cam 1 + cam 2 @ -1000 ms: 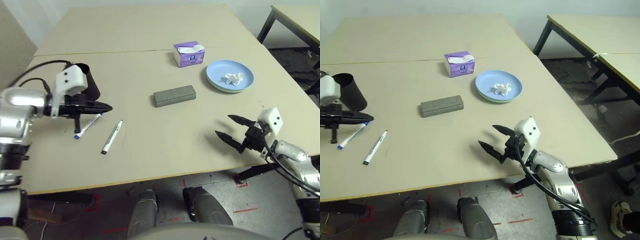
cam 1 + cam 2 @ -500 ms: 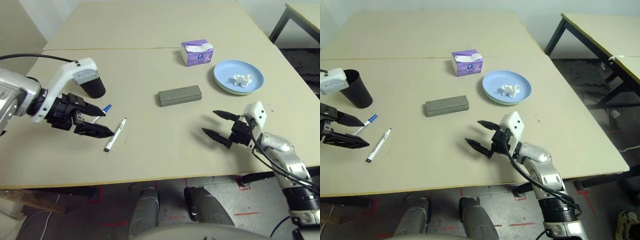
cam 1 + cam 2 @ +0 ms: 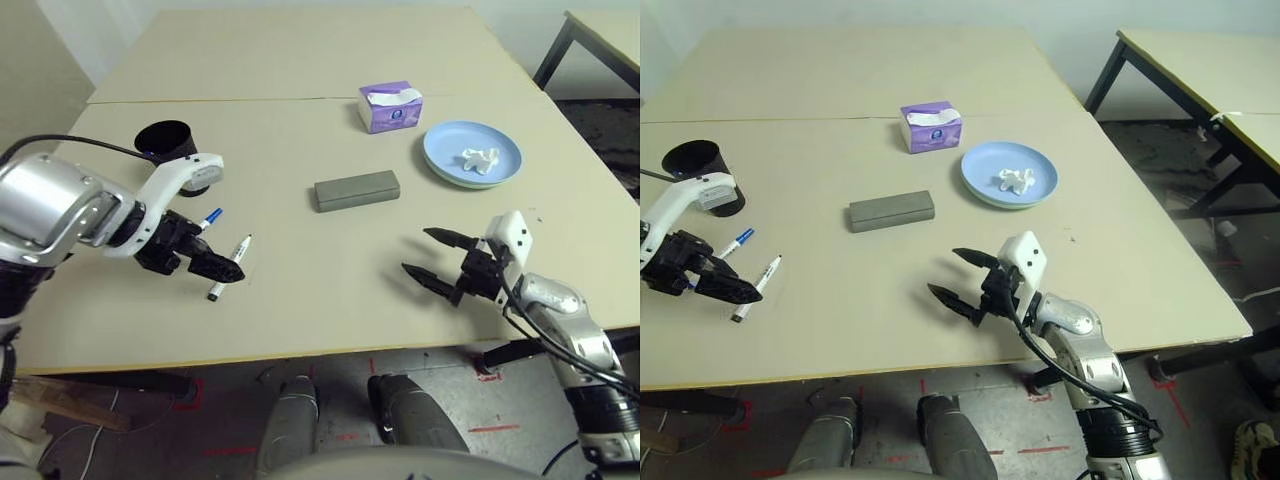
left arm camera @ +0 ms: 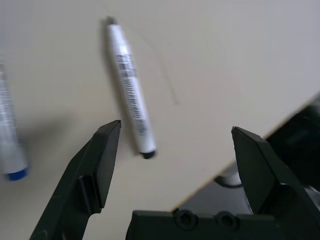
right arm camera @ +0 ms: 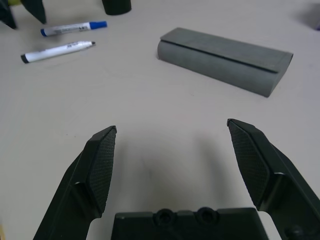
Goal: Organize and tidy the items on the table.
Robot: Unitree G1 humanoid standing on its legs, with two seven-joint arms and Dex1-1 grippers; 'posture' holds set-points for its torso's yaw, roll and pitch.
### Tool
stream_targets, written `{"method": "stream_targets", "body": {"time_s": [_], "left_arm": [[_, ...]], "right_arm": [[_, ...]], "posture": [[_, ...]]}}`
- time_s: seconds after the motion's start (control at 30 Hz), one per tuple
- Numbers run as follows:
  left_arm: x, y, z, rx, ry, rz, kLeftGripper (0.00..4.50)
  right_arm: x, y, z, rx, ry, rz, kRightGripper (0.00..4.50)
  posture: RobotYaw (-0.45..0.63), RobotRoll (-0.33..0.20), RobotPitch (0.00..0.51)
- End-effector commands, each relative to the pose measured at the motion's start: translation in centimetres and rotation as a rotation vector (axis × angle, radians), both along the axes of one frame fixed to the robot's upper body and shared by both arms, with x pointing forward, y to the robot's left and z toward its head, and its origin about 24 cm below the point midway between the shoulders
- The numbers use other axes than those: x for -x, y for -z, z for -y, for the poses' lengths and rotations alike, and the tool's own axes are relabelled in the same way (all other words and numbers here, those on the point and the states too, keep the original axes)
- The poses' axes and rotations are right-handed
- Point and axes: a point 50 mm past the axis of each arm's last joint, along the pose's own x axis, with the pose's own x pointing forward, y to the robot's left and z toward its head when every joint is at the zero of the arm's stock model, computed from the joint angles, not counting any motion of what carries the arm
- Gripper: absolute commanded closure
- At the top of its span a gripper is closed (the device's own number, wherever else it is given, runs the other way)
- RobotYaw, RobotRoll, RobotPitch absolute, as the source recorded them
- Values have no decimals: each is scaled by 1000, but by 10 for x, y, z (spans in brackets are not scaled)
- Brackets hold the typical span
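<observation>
My left gripper (image 3: 215, 267) hangs open low over the table (image 3: 300, 250), its fingers either side of the black-capped marker (image 4: 129, 85), which lies loose on the top. The blue-capped marker (image 3: 205, 220) lies just beside it. Behind my left wrist stands the black cup (image 3: 690, 160). A grey glasses case (image 3: 357, 190) lies in the middle. At the back right, a crumpled tissue (image 3: 480, 158) rests on the light-blue plate (image 3: 445, 150), with a light-green plate's rim (image 3: 980, 198) under it. My right gripper (image 3: 415, 250) is open and holds nothing, in front of the case.
A purple tissue box (image 3: 390, 107) stands behind the case, next to the plates. A thin seam crosses the table behind the cup. A second, dark-legged table (image 3: 1200, 70) stands off to the right. Bare tabletop lies between my two grippers.
My left gripper has opened, swung off the blue-capped marker and come down over the black-capped one. The right gripper moved inward a little. The head camera shifted.
</observation>
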Motion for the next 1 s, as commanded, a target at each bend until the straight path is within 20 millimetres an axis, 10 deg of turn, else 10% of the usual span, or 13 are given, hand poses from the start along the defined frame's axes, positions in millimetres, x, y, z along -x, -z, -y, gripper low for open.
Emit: {"method": "stream_targets", "body": {"time_s": [0.03,0.37,1.0], "left_arm": [[-2,9,-5,-44,-33,-8,18],[-6,25,-1,-55,-49,-10,18],[-20,58,3,-96,-50,50,18]], "right_arm": [[8,-5,-7,-22,-136,38,0],[26,-6,-21,28,-444,121,0],[31,-12,-29,24,-451,114,0]], "posture": [[-129,0,135],[-134,0,130],[-150,0,97]]}}
